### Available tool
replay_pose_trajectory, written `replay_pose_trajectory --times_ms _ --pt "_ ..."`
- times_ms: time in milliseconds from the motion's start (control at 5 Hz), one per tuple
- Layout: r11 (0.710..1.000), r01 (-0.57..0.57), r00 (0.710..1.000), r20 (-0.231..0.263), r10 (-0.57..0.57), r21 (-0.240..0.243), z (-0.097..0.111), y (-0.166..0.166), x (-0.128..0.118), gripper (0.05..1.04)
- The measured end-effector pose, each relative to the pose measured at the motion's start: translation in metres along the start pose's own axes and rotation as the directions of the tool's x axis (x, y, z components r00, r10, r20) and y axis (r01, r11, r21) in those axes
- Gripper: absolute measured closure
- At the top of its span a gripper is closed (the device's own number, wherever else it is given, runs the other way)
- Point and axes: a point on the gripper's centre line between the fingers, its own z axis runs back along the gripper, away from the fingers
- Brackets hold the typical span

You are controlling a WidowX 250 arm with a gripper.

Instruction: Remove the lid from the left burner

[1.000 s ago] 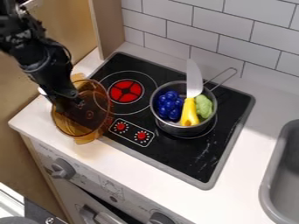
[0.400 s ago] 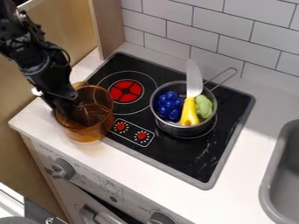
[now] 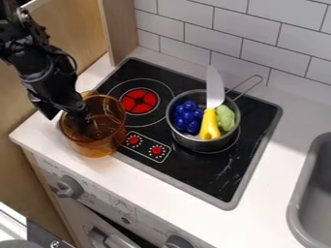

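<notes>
Vessel: amber, see-through, smooth and glossy, plastic by its look. Cooktop: black, glossy, with whitish scuffs toward the front corner; grey edging, matt. Saucepan: silvery metal, shiny wall, smooth wire handle. Knife: pale, smooth blade; yellow plastic handle with a soft shine. Grapes: blue plastic, glossy, rounded. Green piece: bumpy, rather matt, possibly plastic. Wall tiles: white, smooth. Countertop: white, smooth, low sheen. Side panel: wood-look, matt. Sink: grey, smooth.
</notes>
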Motion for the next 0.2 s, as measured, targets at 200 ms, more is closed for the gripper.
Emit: replay_pose_trajectory --times_ms 200 --pt "1.0 -0.002 1.0 -0.013 0.002 0.019 0.0165 0.0016 0.0044 0.083"
